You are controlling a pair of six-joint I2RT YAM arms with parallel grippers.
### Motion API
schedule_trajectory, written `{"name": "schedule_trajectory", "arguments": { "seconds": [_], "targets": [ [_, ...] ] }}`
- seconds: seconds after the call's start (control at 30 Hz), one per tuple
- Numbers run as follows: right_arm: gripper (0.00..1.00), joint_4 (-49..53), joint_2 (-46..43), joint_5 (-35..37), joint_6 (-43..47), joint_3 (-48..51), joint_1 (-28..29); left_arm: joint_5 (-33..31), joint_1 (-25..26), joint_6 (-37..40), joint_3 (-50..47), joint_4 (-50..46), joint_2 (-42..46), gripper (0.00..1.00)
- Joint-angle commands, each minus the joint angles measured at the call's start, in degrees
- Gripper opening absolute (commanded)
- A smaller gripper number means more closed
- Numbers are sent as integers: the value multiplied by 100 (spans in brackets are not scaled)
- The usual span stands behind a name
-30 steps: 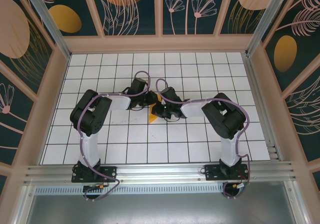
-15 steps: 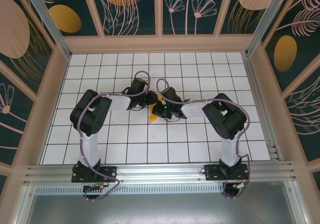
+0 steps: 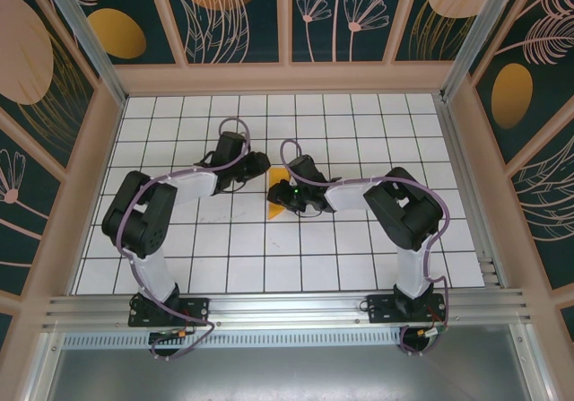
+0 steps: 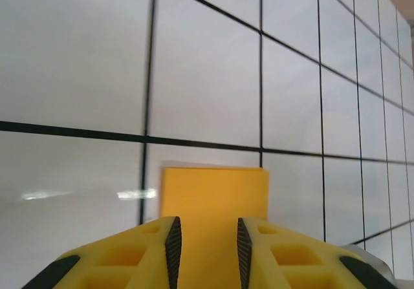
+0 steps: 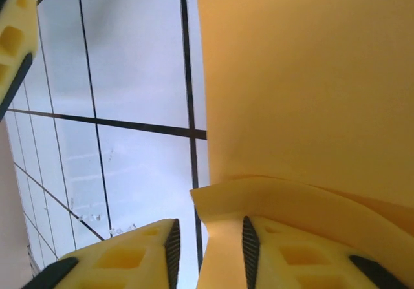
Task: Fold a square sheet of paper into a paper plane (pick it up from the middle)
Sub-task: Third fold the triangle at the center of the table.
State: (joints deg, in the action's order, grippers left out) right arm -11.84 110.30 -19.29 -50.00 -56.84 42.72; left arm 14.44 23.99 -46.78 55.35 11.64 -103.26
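You're partway: the square sheet of paper [image 3: 276, 211] lies mid-table as a small creased shape (no dart yet), with the right gripper [image 5: 208, 231] narrowly parted over its edge, clamping nothing, and the left gripper [image 4: 207, 232] nearby, also slightly parted and empty.

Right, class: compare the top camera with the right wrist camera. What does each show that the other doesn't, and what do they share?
Top camera: the left arm and right arm, the patterned walls, and the paper as a small orange shape on the table. Right wrist camera: yellow fingers up close, jaws apart, and a raised fold in the paper. Shared: orange paper on the gridded table.
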Motion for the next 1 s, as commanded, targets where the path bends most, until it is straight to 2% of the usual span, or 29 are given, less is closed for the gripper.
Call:
{"name": "schedule_trajectory", "arguments": {
  "seconds": [0.0, 0.13, 0.3, 0.47, 0.63, 0.83, 0.97],
  "targets": [
    [37, 347, -26, 180, 45, 150, 8, -68, -214, -269, -422, 133, 134, 32],
    [35, 370, -37, 210, 44, 159, 7, 51, -315, -288, -712, 207, 338, 32],
    [19, 409, -40, 240, 42, 148, 6, 381, -311, -353, -1158, 354, 763, 26],
    [10, 430, -22, 233, 62, 127, 1, 1039, -307, -428, -1707, 727, 1137, 21],
    [7, 458, 29, 179, 97, 96, 5, 1460, -91, -418, -2058, 929, 1382, 18],
    [7, 496, 85, 158, 113, 71, 3, 1460, 489, -432, -2130, 959, 1357, 16],
    [7, 489, 83, 162, 110, 85, 4, 1430, 622, -565, -2264, 1102, 1246, 14]
  ]
}}
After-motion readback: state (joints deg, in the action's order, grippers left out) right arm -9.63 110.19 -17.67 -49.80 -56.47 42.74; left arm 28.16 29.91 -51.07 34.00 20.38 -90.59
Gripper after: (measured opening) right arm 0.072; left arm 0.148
